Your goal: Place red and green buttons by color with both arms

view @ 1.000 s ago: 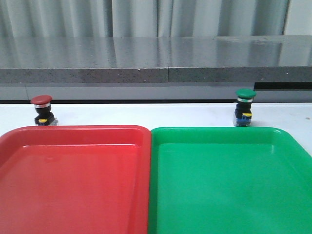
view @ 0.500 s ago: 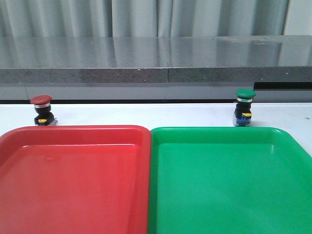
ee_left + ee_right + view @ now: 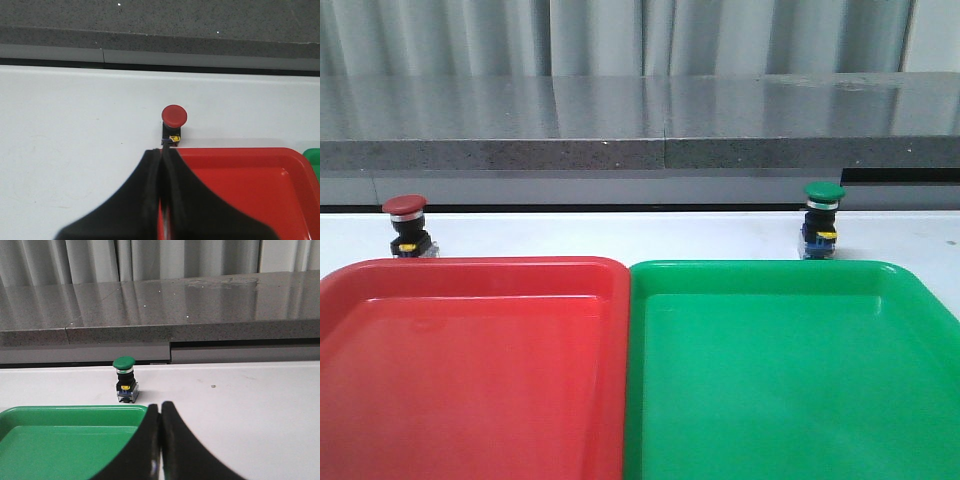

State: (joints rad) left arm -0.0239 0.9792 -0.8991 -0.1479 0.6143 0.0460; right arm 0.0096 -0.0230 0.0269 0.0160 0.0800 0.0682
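Observation:
The red button [image 3: 405, 225] stands upright on the white table behind the red tray [image 3: 470, 360], at the far left. It also shows in the left wrist view [image 3: 173, 121]. The green button [image 3: 822, 218] stands upright behind the green tray [image 3: 790, 370], and shows in the right wrist view [image 3: 125, 378]. My left gripper [image 3: 162, 150] is shut and empty, above the red tray's far rim, short of the red button. My right gripper [image 3: 160, 407] is shut and empty, by the green tray's far right corner, to the right of the green button. Neither gripper shows in the front view.
A grey stone ledge [image 3: 640, 125] runs along the back of the table, just behind both buttons, with a curtain above it. The two trays sit side by side and fill the near half of the table.

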